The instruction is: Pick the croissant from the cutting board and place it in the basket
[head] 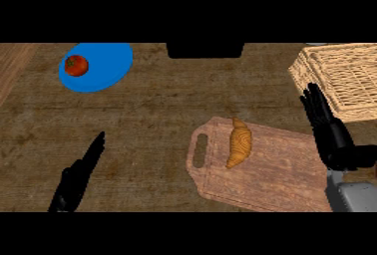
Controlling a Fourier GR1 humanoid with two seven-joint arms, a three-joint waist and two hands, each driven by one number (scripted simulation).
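Croissant (238,142) is lying crosswise on the cutting board (273,169), just left of my right hand (327,132), not yet grasped. That hand is hovering released, fingers straight, holding nothing. I'm judging the step as the reach: I'm planning to swing it left, come down over the pastry's thick middle and curl across the short width, not the tips. The basket (342,79) is sitting just ahead and right of that hand, so the carry is looking short. My left hand (77,174) is resting released, well apart. Brown wood-grain counter (147,119) is carrying a blue plate (103,74) with a tomato (76,65) far left.
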